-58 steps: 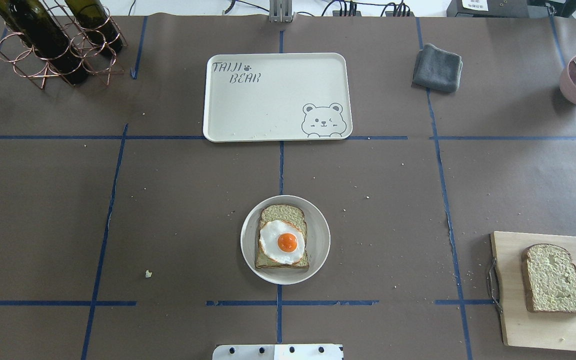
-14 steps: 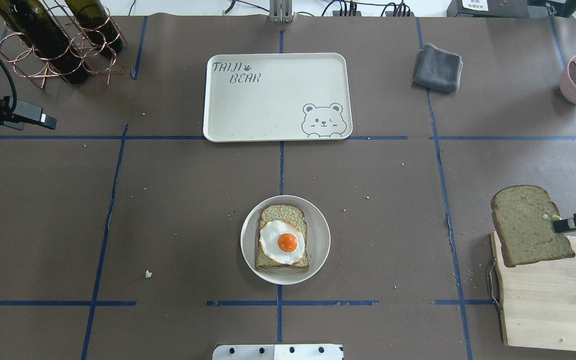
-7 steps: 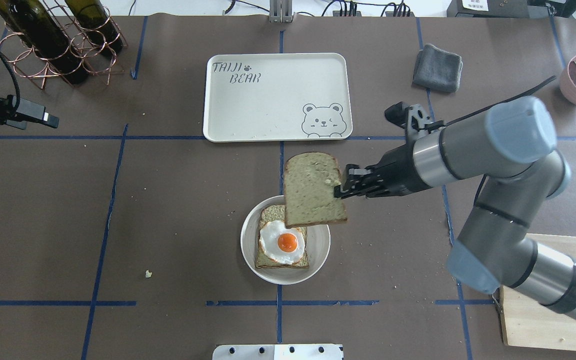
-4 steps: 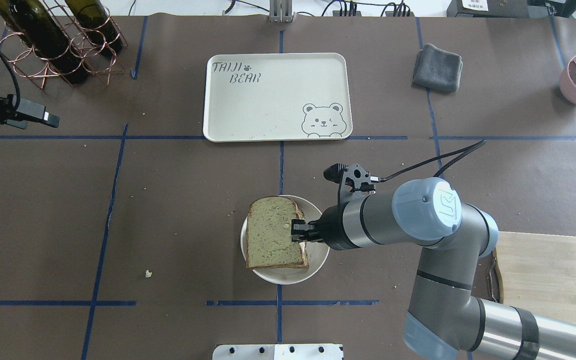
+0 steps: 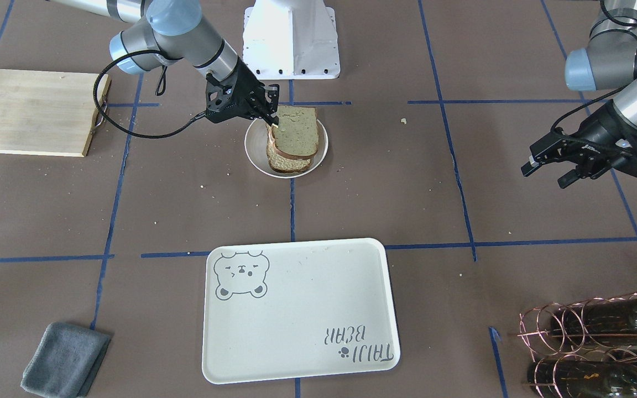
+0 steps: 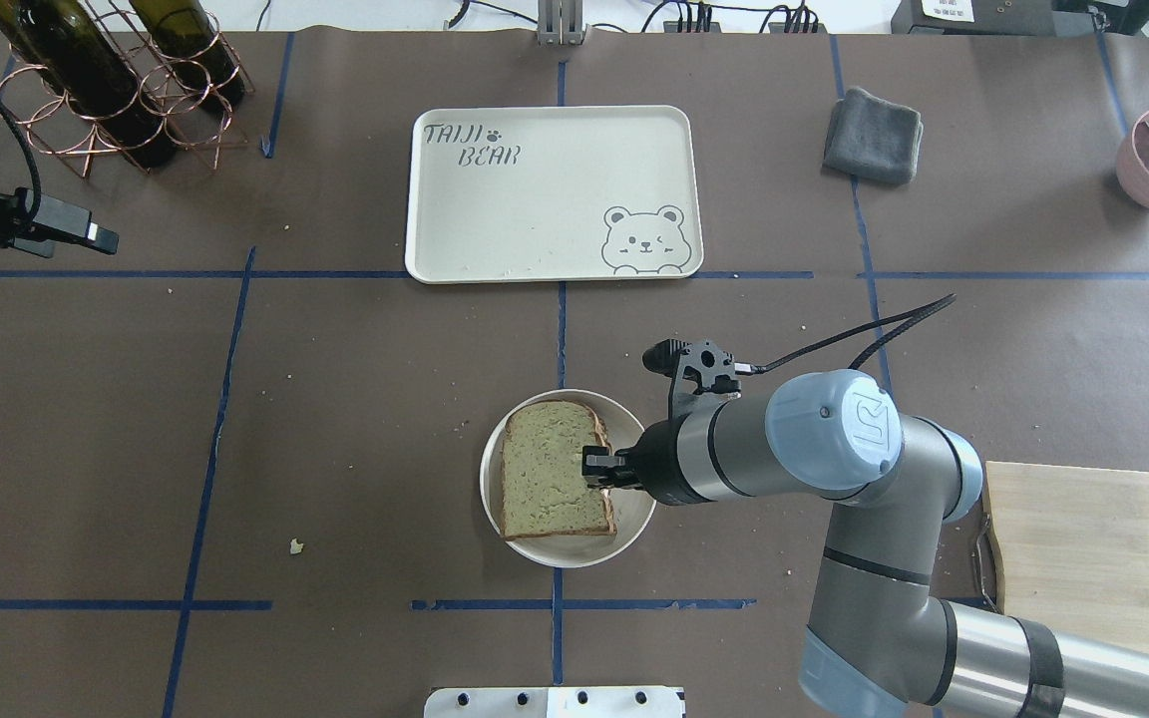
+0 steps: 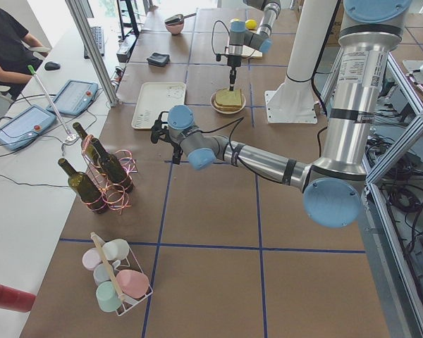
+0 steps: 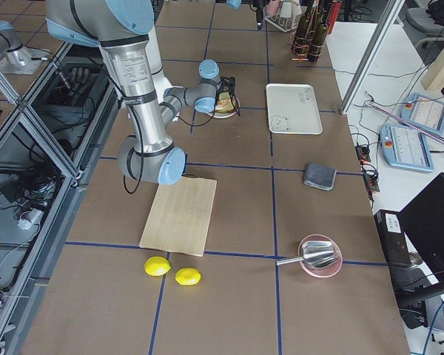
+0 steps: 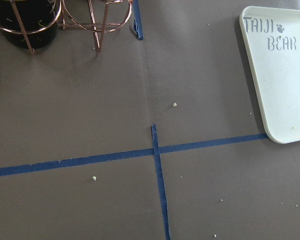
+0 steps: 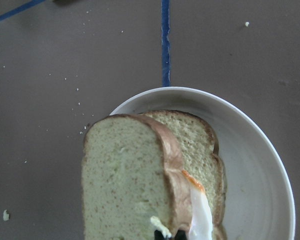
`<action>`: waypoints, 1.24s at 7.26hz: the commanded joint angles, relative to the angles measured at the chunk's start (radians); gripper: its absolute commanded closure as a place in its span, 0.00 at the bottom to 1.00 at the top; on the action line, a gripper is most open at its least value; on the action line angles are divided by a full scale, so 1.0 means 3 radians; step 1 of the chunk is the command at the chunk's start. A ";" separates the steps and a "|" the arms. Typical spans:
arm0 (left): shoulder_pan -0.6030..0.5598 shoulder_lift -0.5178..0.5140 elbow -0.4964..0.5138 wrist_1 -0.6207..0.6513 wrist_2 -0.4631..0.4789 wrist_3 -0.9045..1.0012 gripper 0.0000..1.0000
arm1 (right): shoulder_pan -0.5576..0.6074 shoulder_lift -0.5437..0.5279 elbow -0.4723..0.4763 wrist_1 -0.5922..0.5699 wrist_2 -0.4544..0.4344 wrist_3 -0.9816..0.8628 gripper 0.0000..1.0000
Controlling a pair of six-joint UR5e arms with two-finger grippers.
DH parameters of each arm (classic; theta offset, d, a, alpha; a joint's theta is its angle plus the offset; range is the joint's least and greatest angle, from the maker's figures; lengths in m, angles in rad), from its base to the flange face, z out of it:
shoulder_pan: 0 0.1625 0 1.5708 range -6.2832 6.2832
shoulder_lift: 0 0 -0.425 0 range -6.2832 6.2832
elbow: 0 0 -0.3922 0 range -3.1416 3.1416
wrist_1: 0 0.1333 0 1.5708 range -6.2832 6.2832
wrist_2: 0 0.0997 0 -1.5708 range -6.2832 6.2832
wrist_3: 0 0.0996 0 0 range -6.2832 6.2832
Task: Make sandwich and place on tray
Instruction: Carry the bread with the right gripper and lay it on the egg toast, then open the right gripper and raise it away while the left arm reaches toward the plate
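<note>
**Top slice just above the egg, right gripper still on it**

Top slice (image 6: 550, 469) sits lower and squarer over the plate (image 6: 565, 554) than 0.6 s ago. From overhead it now hides the egg. The right arm has hardly shifted.

- Right gripper (image 6: 592, 469): clamped on the top slice at the edge facing the arm. Its wrist view shows the fingertips pinching the crust.
- Top slice: tilted in the front view, with the gripped edge raised and the far edge still above the stack.
- Egg (image 10: 200, 210): a white rim with an orange fleck shows between the top slice and the bottom slice (image 10: 200, 135).
- Sandwich (image 5: 291, 141): on the plate, well apart from the tray (image 6: 555, 194).
- Left gripper (image 5: 545, 174): fingers spread, holding nothing, above the table near the bottle rack (image 6: 106, 90).
- Cutting board (image 6: 1093, 558): at the table edge by the right arm.
</note>
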 commanded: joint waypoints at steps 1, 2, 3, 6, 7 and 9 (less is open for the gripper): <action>0.0000 -0.0001 -0.0008 0.0000 0.0000 -0.0007 0.00 | 0.0027 -0.0019 -0.0014 -0.0004 -0.0009 0.0000 1.00; 0.0005 -0.0006 -0.0008 0.0000 0.0000 0.0003 0.00 | 0.0027 -0.0019 -0.0019 -0.0065 -0.0009 0.0000 1.00; 0.0005 -0.0052 -0.0008 0.0000 0.0000 -0.0002 0.00 | 0.0032 -0.0004 -0.0024 -0.0096 -0.0014 0.0005 0.85; 0.0020 -0.0123 -0.0018 0.0010 0.0000 -0.0012 0.00 | 0.0072 0.0001 -0.0004 -0.0198 -0.0030 0.0056 0.00; 0.0076 -0.0240 -0.0013 0.0030 0.0020 -0.0138 0.00 | 0.0149 0.0001 0.0082 -0.0401 0.0016 0.0056 0.00; 0.0514 -0.0419 -0.0130 0.0036 0.0304 -0.0699 0.00 | 0.0480 0.0006 0.0429 -0.1466 0.0311 -0.0061 0.00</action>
